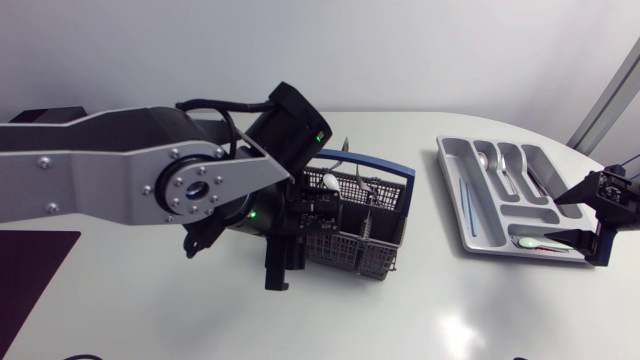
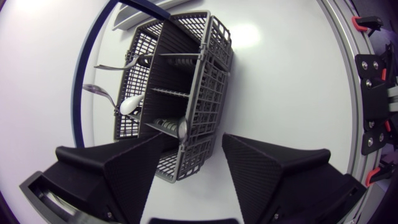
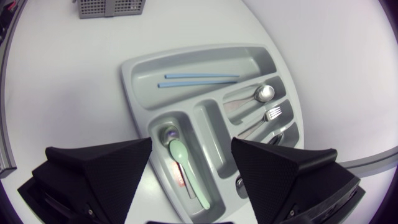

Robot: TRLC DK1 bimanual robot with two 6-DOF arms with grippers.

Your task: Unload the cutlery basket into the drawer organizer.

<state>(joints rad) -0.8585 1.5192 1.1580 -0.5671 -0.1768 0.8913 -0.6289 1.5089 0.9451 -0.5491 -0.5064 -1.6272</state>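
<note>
Hovering over the cutlery basket [image 2: 180, 74] at the tabletop's middle, your left gripper [image 2: 194, 149] is spread wide and empty. Centre it on one piece, such as the spoon [image 2: 182, 129] just ahead of the fingers, before descending, and keep clear of the dividers. Your right gripper [image 3: 191, 146] hangs wide open above the drawer organizer [image 3: 134, 68] near the right edge.

Bright, even overhead light on a glossy white table [image 1: 150, 310].
Soft glare patches mark its surface; the cutlery basket [image 1: 360, 225] casts a faint shadow; both wrist views bow at their edges.
</note>
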